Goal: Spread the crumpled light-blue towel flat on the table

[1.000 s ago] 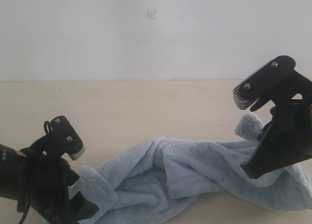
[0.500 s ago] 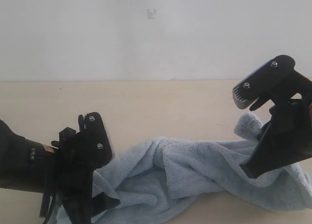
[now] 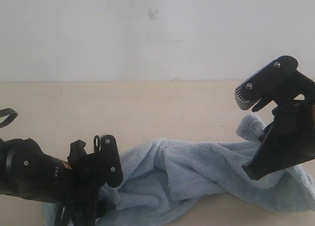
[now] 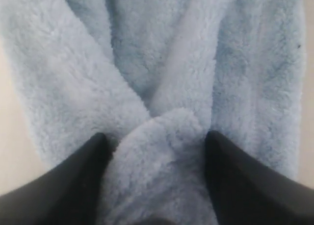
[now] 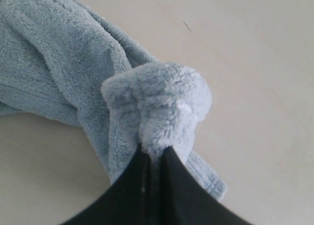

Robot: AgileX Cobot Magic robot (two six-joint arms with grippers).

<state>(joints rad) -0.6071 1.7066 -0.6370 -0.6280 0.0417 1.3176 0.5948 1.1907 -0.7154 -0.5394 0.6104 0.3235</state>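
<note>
Nothing written could be read in any view: no text, label, brand, number or sign. The only candidate was a small greyish mark (image 3: 153, 13) on the wall (image 3: 74, 34), near the top middle of the exterior view. It was too small and blurred to tell whether it carried any writing.
</note>
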